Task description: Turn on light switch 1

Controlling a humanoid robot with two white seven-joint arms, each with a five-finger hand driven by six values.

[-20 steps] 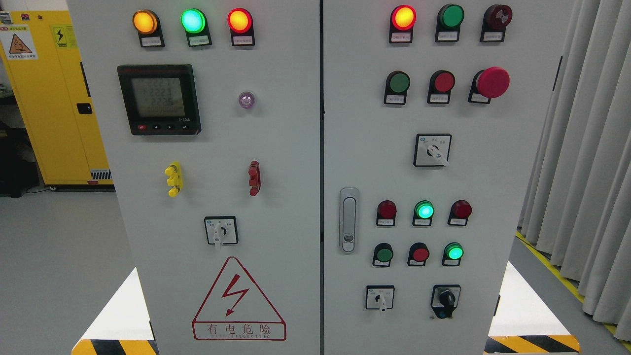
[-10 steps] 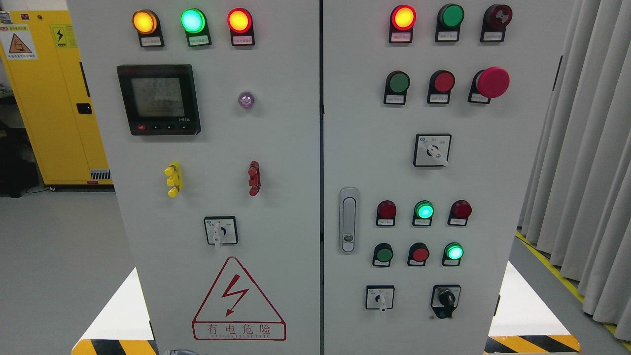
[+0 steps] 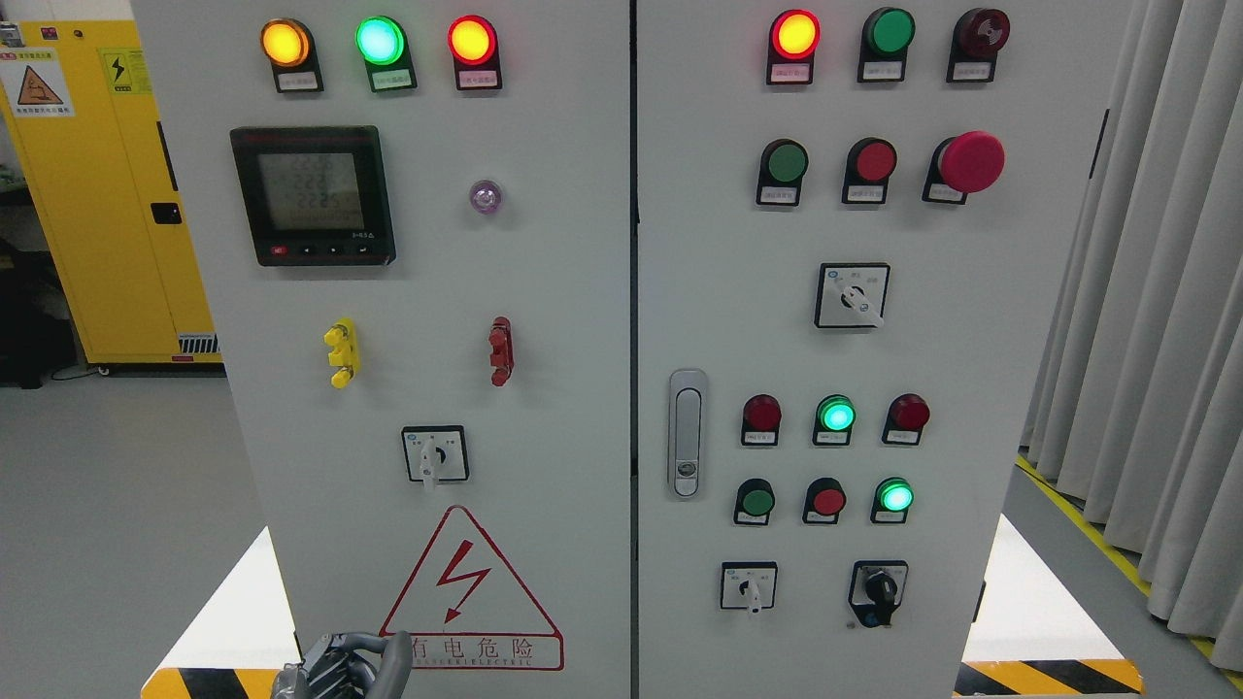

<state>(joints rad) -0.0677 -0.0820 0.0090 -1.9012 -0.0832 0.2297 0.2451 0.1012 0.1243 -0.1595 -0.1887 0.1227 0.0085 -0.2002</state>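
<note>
Your left hand (image 3: 340, 670) has risen into view | fingers (image 3: 393, 660) curled together, holding nothing | rotary switch (image 3: 434, 454) well above them

Single head view, near, facing control cabinet (image 3: 621, 291) front squarely.

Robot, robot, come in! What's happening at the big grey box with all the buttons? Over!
Left robot hand low at bottom edge, holding nothing. Right robot hand out of view. White rotary switch on grey cabinet's left door untouched. Nothing in the way.
</note>
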